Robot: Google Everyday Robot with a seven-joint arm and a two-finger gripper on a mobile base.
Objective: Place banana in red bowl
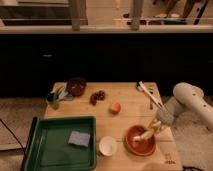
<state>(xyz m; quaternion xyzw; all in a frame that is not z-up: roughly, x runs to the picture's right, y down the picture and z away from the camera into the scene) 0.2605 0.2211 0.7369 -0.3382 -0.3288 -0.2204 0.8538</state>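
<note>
The red bowl point(139, 140) sits near the front right of the wooden table point(115, 120). The yellow banana point(146, 135) lies tilted over the bowl's right side, its lower end inside the bowl. My gripper point(156, 126) comes in from the right on the white arm point(187, 102) and sits at the banana's upper end, just above the bowl's right rim.
A green tray point(57, 142) with a blue sponge point(78, 138) lies front left. A white cup point(107, 145) stands left of the red bowl. An orange point(115, 107), a dark grape bunch point(97, 96), a maroon bowl point(76, 86) and utensils point(150, 95) lie farther back.
</note>
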